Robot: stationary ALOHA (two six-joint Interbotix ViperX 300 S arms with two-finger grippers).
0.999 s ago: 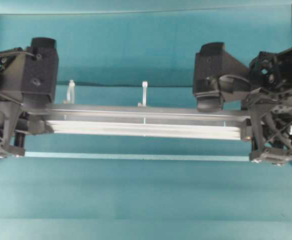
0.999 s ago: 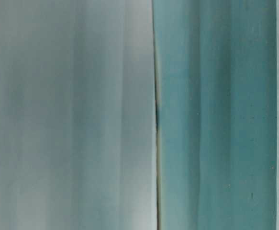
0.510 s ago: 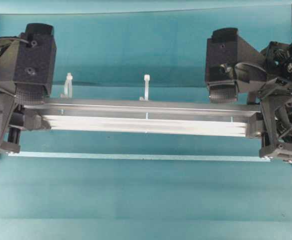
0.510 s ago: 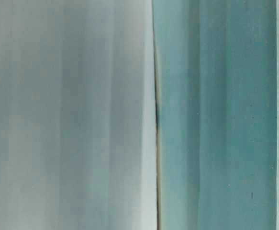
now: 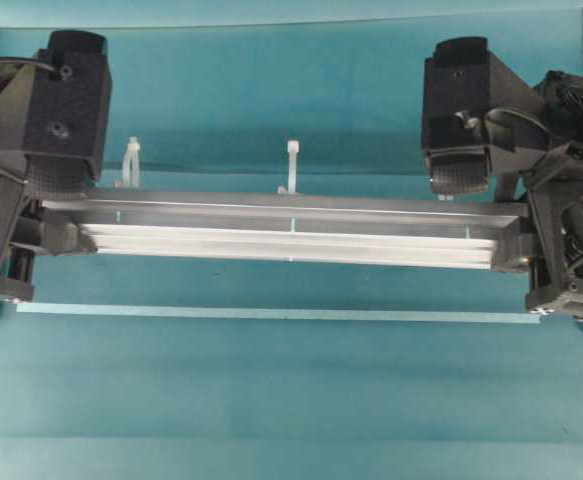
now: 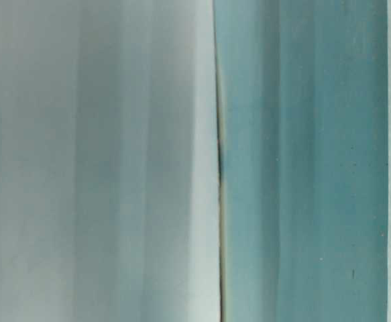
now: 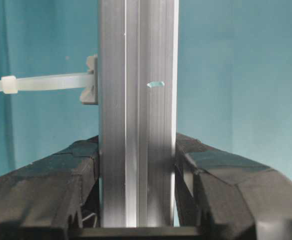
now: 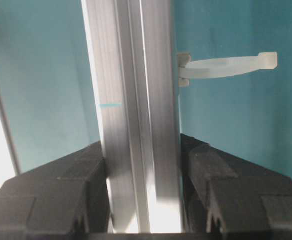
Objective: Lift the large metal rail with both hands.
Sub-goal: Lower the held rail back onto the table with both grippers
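Above strip [image 5: 271,313]: rail [image 5: 291,232] (both ends clamped).

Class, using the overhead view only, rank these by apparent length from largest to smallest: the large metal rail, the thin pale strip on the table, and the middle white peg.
1. Thin pale strip, slightly longest, though the raised rail sits nearer the camera, so this is unsure.
2. Large metal rail, close behind.
3. Middle white peg, far shortest.

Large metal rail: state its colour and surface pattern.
Silver, with lengthwise grooves; the large metal rail shows this best in the left wrist view.
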